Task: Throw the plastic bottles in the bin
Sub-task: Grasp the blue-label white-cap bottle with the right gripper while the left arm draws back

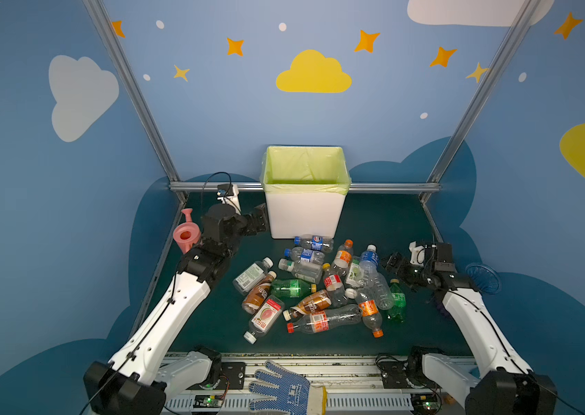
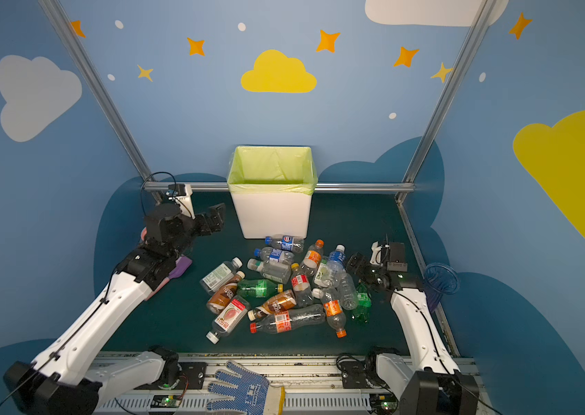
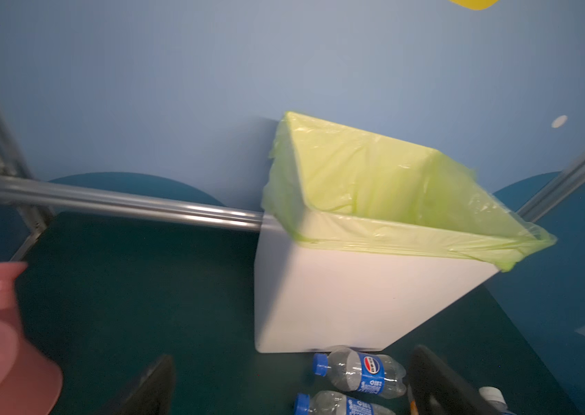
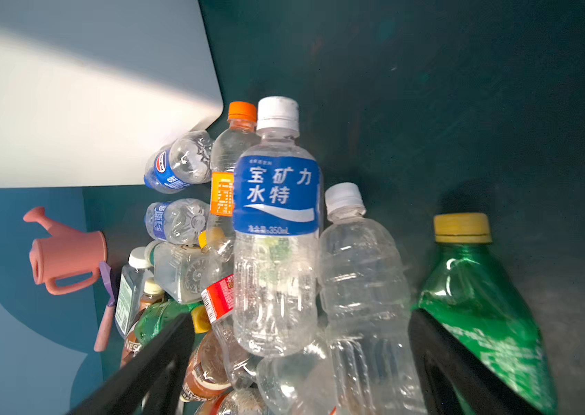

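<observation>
Closest to the lens is a blue-dotted knit work glove [image 1: 283, 390], lying on the metal rail at the front edge between the two arm bases.

Left gripper [image 1: 259, 218] is spread all the way with nothing in it. It hangs just beside the left wall of the white rectangular plastic bin [image 1: 304, 215], which has a pale yellow-green bag folded over its rim.

Right gripper [image 1: 393, 263] is spread wide too, poised at the right edge of the heap of plastic bottles [image 1: 319, 291]. In its wrist view the black fingers [image 4: 161, 359] straddle a clear bottle with a blue label and white cap [image 4: 276, 222] and a plain clear white-capped bottle [image 4: 362, 287], without pinching either one. A green bottle with a yellow cap [image 4: 477, 305] lies just outside one finger. Can't tell if a finger brushes anything.

The heap lies on the dark green mat [image 1: 212, 323] right in front of the bin, and the farthest bottle sits at its base.

A pink plastic watering can [image 1: 186, 233] sits by the left wall, with a purple scoop [image 2: 181, 267] near it. Walls are blue with painted clouds and stars, and there are aluminium frame bars in the corners.
</observation>
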Available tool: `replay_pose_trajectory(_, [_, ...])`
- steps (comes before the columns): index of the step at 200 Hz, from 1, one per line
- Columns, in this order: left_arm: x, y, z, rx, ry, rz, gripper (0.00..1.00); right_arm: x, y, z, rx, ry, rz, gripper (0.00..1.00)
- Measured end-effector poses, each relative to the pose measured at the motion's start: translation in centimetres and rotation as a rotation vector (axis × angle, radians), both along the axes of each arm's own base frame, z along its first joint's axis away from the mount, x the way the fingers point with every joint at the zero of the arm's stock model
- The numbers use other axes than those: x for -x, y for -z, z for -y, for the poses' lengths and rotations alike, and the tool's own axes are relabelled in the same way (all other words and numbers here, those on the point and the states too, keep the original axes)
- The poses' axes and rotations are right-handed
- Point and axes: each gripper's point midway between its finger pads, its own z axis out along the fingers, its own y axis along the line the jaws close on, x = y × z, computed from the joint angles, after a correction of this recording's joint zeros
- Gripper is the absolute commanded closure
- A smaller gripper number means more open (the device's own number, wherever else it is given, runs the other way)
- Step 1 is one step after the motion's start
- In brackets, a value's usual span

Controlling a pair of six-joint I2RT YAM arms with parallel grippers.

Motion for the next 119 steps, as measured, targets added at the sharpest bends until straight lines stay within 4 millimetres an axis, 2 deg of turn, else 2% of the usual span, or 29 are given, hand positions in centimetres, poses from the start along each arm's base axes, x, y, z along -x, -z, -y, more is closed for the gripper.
replay_pose_trajectory(22, [0.7,3.1,-2.2,0.022,-0.067,-0.067,0.00,-1.1,0.5,-0.9,0.022,-0.047,-0.017,0.14])
replay_pose_trajectory(40, [1.1,5.9,-3.3,0.030,-0.103,-0.135,0.00,-1.8,1.0,-1.5,0.038,-0.082,-0.037,0.14])
replay_pose_trajectory(53, [1.4,7.1,-3.8,0.036,-0.122,-0.168,0.00,-2.3,1.4,-1.9,0.048,-0.103,-0.054,0.14])
replay_pose_trajectory(119, [1.8,7.9,-4.7,0.070,-0.159,-0.185,0.00,-3.3,4.1,-3.2,0.084,-0.173,-0.136,0.12])
